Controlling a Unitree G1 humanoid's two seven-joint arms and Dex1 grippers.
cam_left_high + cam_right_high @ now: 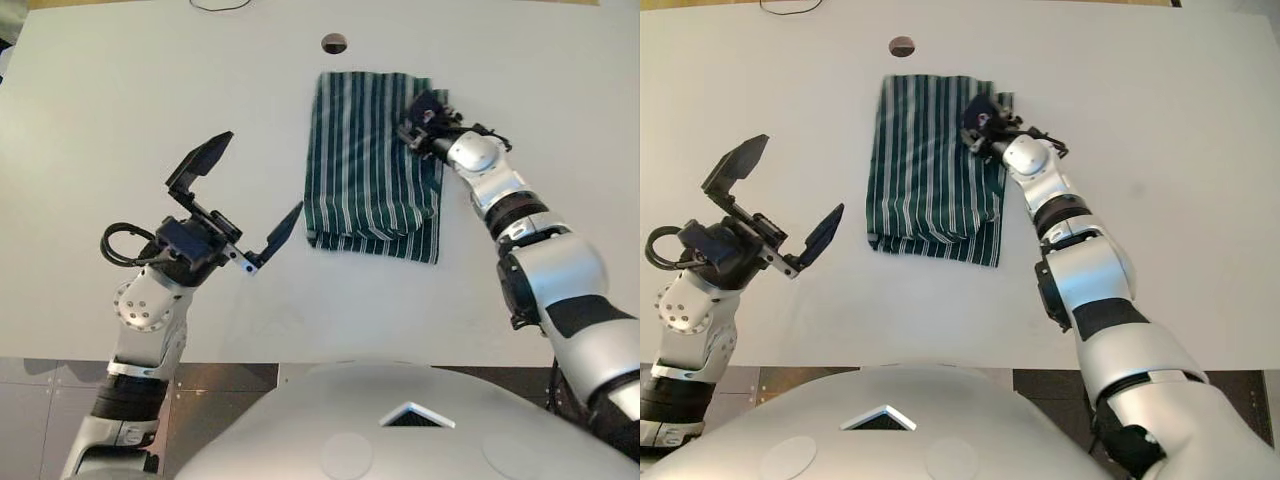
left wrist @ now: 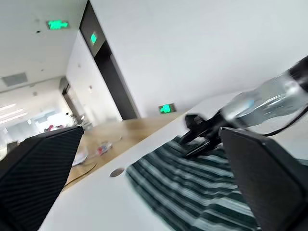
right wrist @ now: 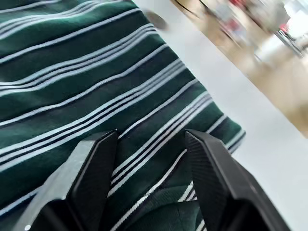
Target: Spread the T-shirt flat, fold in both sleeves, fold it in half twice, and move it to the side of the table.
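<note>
The T-shirt [image 1: 370, 160], dark green with thin white stripes, lies folded into a long rectangle on the white table [image 1: 120, 90], right of centre. My right gripper [image 1: 425, 108] is down on the shirt's far right corner. In the right wrist view its fingers [image 3: 91, 168] stand apart over the striped cloth [image 3: 96, 72], so it is open. My left gripper [image 1: 262, 172] hangs above the table to the left of the shirt, wide open and holding nothing, with one fingertip near the shirt's near left corner.
A small round hole [image 1: 334, 43] is set in the table just beyond the shirt's far edge. A dark cable [image 1: 220, 5] loops at the far edge. Bare tabletop stretches to the left and to the right of the shirt.
</note>
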